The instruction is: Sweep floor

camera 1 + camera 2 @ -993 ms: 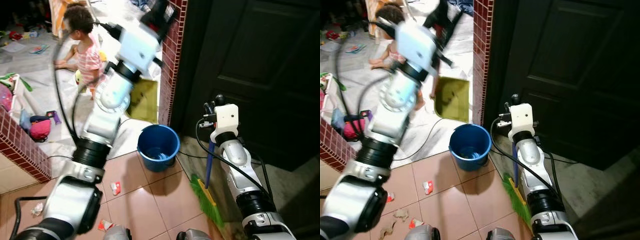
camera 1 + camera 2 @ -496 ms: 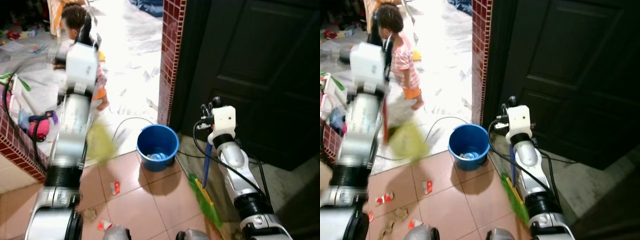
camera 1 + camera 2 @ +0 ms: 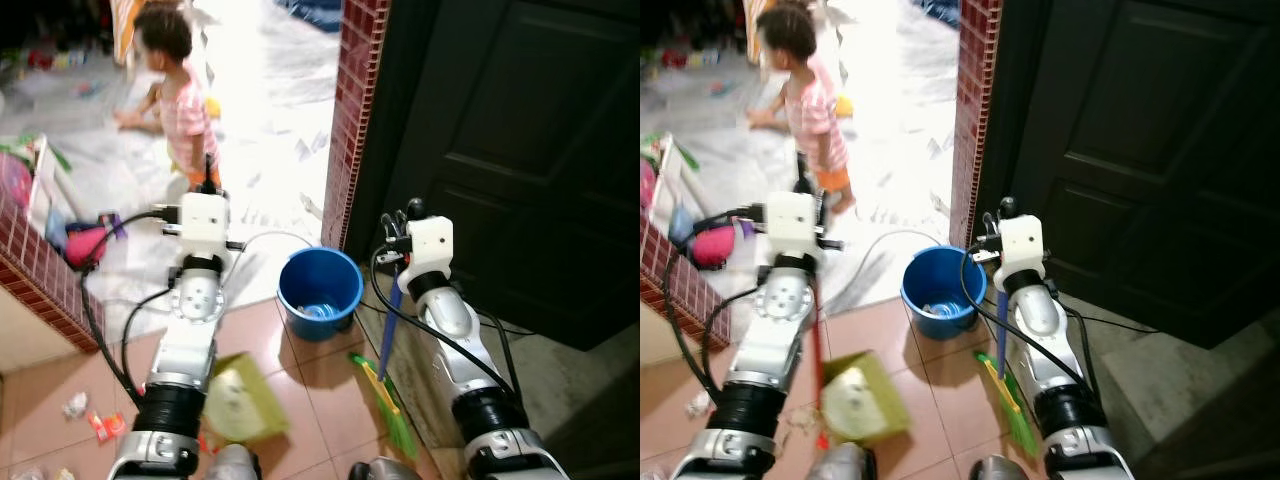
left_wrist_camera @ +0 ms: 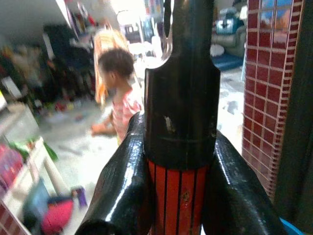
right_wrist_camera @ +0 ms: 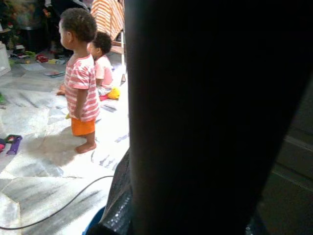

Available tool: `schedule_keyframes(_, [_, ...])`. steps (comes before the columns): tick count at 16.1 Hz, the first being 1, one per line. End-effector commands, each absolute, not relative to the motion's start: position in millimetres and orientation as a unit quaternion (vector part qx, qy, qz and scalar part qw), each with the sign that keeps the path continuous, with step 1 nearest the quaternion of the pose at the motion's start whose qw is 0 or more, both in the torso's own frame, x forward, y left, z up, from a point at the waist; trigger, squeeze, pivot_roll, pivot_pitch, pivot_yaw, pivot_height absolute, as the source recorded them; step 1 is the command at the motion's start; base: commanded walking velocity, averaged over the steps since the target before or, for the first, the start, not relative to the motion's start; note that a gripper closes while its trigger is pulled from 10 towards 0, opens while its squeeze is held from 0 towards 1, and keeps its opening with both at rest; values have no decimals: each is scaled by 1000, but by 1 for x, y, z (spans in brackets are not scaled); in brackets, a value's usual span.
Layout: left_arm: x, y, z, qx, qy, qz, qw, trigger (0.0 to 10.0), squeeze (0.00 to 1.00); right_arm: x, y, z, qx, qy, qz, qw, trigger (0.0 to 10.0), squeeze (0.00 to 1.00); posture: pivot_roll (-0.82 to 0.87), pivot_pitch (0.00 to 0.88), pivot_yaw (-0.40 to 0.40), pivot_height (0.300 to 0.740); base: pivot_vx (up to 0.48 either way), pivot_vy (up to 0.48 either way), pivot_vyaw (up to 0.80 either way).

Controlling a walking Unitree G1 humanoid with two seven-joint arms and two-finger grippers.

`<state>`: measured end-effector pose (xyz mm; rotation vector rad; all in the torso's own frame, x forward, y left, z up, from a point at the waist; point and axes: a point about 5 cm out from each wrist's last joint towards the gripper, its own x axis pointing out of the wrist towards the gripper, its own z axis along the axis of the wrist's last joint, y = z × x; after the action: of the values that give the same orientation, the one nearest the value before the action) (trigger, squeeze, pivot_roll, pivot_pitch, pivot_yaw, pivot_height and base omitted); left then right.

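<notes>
My left claw is clamped round the red handle of the dustpan, which sits on the tiles just short of the bucket. My right claw grips the broom, bristles down by the door. I'd say we're partway: scraps lie unswept on the floor. People are beyond.

Blue bucket, green-bristled broom with blue handle, yellow-green dustpan on red handle, red-tiled pillar, person's pink-striped shirt.
</notes>
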<state>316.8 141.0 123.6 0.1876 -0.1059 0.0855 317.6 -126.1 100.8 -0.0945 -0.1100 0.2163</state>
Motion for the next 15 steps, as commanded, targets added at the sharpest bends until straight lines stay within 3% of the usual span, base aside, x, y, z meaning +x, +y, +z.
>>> schedule_keyframes(1, [317,136,128,92,-62,26,994,10000,0,322,-126,110,-43,-74,107,991,10000,0,-2,0,-9,740,0,0,0])
schedule_keyframes(4, [313,127,125,91,-61,9,994,10000,0,322,-127,109,-43,-72,109,991,10000,0,0,0,-11,740,0,202,0])
schedule_keyframes(15, [312,114,126,89,-67,-17,994,10000,0,324,-129,110,-47,-73,109,990,10000,0,-5,0,-11,740,0,470,0])
